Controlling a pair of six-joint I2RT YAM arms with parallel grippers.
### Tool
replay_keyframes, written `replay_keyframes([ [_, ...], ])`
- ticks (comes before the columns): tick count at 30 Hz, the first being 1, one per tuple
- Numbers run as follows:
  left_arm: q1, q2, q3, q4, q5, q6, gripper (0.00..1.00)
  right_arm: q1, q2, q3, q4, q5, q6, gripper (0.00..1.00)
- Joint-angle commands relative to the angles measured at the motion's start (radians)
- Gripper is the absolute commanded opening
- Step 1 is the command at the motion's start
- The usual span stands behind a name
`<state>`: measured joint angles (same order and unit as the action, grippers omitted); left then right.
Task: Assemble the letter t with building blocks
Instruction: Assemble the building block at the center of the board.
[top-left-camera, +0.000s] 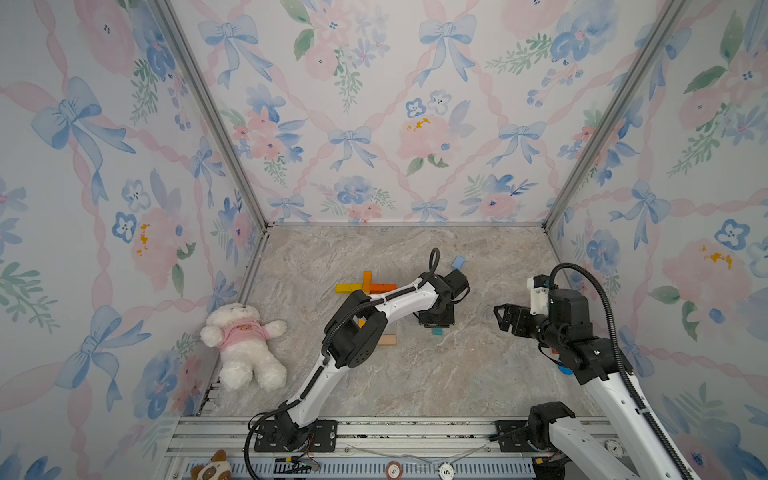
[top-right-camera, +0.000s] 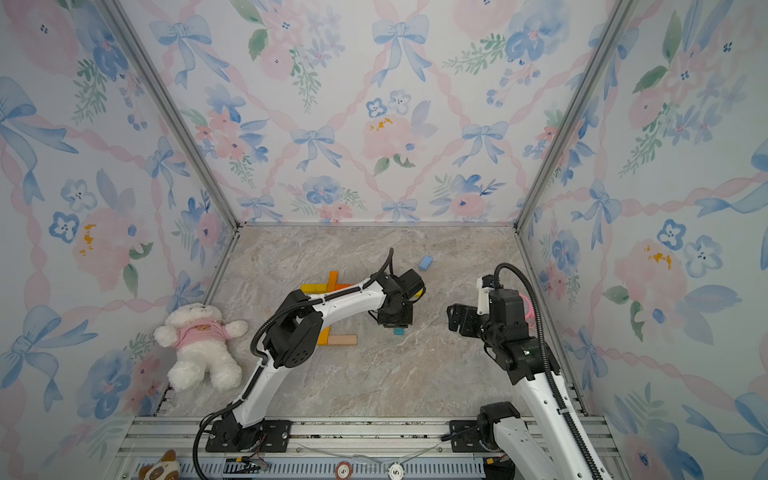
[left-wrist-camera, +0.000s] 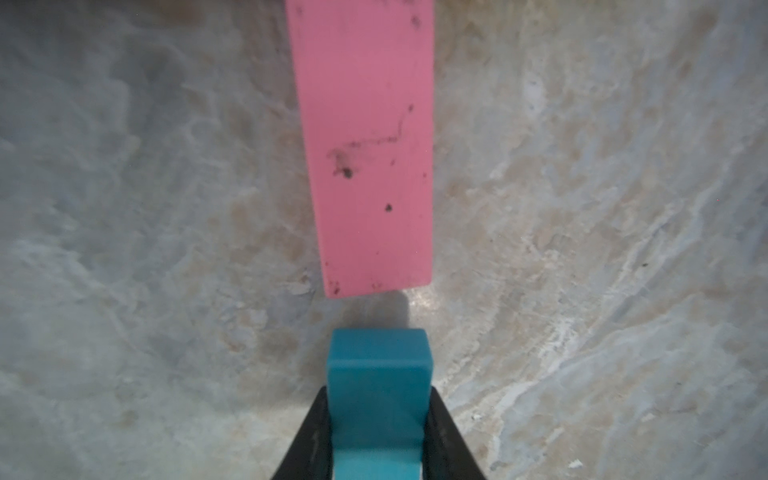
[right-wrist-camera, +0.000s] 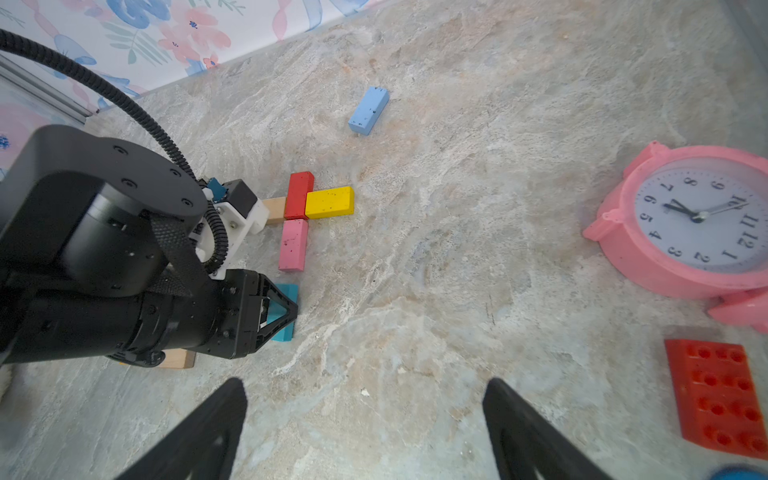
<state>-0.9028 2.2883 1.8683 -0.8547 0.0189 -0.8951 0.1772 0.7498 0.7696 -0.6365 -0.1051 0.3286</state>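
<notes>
While the left jaws are clamped on the small teal wooden block (left-wrist-camera: 376, 357), I'm mostly thinking about what bites next. In the right wrist view the t is nearly there. A red wooden block (right-wrist-camera: 299, 194) has a yellow wooden block (right-wrist-camera: 330, 202) touching one side and a bare-wood block (right-wrist-camera: 274, 210) on the other. A pink wooden block (right-wrist-camera: 293, 245) runs on from the red as the stem. The teal one sits in line with the pink, end to end, but the left wrist view shows a gap between them. It looks down on the marble-pattern table (right-wrist-camera: 457, 291), or just off it — can't tell which.

What I reckon could go wrong:
- Let go here and the stem reads broken.
- Nudge it in too hard and the pink gets shoved into the red, skewing the bar.
- The jaws hug the teal's sides, so opening off-centre could drag it crooked.

Room-wise it's fine — there's bare table either side of the stem. The right jaws hang spread wide and empty, well apart from the build. A light blue wooden block (right-wrist-camera: 369, 110) lies alone toward the back wall. The pink plastic alarm clock (right-wrist-camera: 685, 224) and a red studded plastic plate (right-wrist-camera: 715, 395) sit well apart too. In both top views the left arm (top-left-camera: 399, 301) crosses over more orange and yellow blocks (top-left-camera: 366, 278), so a low pull-back could clip those.
</notes>
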Motion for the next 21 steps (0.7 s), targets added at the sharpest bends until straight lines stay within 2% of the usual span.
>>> replay_keyframes([
  [1,0.007,0.02,0.001,-0.018,-0.019,-0.006,0.33,-0.008,-0.005,-0.021,-0.006,-0.02,0.006,0.92],
  [21,-0.013,-0.019,0.02,-0.019,-0.024,-0.001,0.4,-0.009,-0.003,-0.047,0.023,-0.044,0.026,0.94],
])
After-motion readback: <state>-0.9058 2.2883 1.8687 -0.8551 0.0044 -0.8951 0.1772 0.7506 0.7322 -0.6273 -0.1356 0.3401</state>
